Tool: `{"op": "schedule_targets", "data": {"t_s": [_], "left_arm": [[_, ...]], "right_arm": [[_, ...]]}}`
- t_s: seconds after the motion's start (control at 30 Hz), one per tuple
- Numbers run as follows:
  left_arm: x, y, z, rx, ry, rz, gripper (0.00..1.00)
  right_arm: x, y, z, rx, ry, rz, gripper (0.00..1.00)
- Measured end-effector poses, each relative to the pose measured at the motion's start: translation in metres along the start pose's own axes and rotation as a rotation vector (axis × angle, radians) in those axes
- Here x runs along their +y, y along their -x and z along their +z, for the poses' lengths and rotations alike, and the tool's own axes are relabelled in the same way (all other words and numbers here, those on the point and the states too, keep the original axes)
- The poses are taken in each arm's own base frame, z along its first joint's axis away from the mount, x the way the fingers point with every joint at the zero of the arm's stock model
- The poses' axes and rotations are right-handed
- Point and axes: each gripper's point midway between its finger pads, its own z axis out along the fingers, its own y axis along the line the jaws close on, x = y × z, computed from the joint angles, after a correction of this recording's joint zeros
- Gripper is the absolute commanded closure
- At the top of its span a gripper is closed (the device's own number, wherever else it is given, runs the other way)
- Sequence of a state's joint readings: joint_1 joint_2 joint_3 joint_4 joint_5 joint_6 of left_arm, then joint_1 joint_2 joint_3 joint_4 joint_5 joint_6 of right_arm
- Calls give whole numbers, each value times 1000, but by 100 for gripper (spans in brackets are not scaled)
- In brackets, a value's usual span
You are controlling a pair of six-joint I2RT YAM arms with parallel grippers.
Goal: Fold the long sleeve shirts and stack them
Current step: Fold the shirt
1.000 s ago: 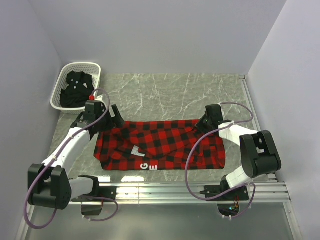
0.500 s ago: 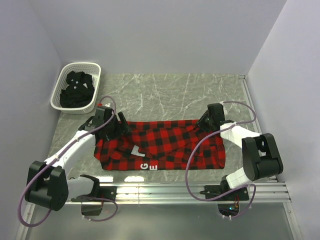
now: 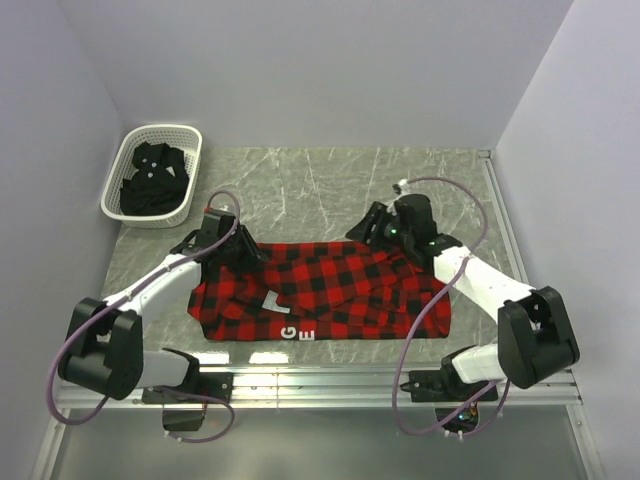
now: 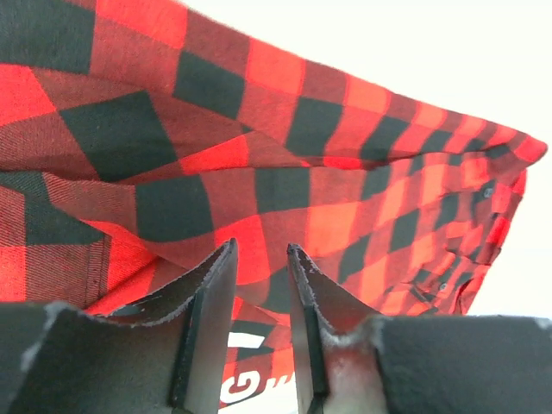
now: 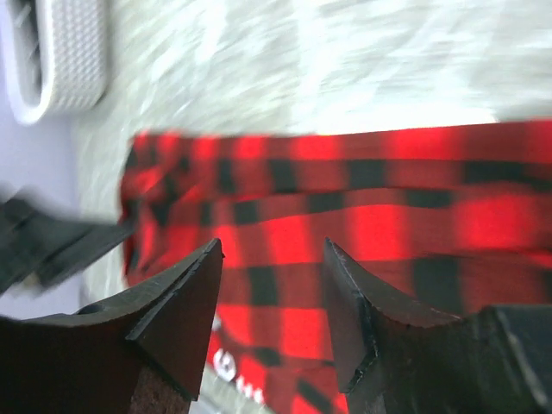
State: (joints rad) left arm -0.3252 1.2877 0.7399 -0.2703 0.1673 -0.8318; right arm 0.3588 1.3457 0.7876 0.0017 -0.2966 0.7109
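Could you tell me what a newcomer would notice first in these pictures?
A red-and-black flannel lies spread on the near half of the marble table. The left gripper sits at its far left corner and the right gripper hangs open over its far edge. A white basket in the far left corner holds a black shirt.

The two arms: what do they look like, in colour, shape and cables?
Both the left arm and the right arm have white links between bulky black joints. A thin purple cable loops along each. The jaws are dark and wedge-shaped.
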Motion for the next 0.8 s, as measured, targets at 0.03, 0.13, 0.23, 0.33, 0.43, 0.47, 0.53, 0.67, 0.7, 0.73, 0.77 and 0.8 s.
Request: {"op": "schedule_targets", "data": {"t_s": [0.03,0.13,0.23,0.33,0.43,0.47,0.53,0.67,0.7,0.73,0.77,0.8], "left_arm": [[2,-2,3,10,8,-6,63],[4,-4,5,17,16,-16,59],[1,0,0,-3,6,-20,56],[-2,7,-8,-44,-1,-14,55],[-4,14,-16,-86,-4,-8,53],[-4,16,-18,-97,-1,-6,53],[-1,18,-20,-111,13,-1,53],[7,19,-20,-122,49,10,53],[8,19,-21,-125,57,12,53],[9,19,-21,-127,62,12,53],[10,20,-21,-130,64,12,52],[10,20,-22,-133,65,12,53]], "right_arm": [[11,-4,2,17,31,-19,43],[30,-19,10,71,82,-51,44],[16,-25,18,86,16,-34,45],[-14,-19,18,47,-111,4,45],[-57,-1,12,-30,-250,72,46],[-70,2,10,-48,-288,93,46],[-98,7,3,-83,-372,140,47],[-126,16,-5,-134,-457,201,49],[-128,17,-5,-141,-462,207,50],[-130,18,-4,-145,-468,216,50],[-133,18,-4,-148,-475,225,51],[-136,18,-3,-150,-484,232,51]]}}
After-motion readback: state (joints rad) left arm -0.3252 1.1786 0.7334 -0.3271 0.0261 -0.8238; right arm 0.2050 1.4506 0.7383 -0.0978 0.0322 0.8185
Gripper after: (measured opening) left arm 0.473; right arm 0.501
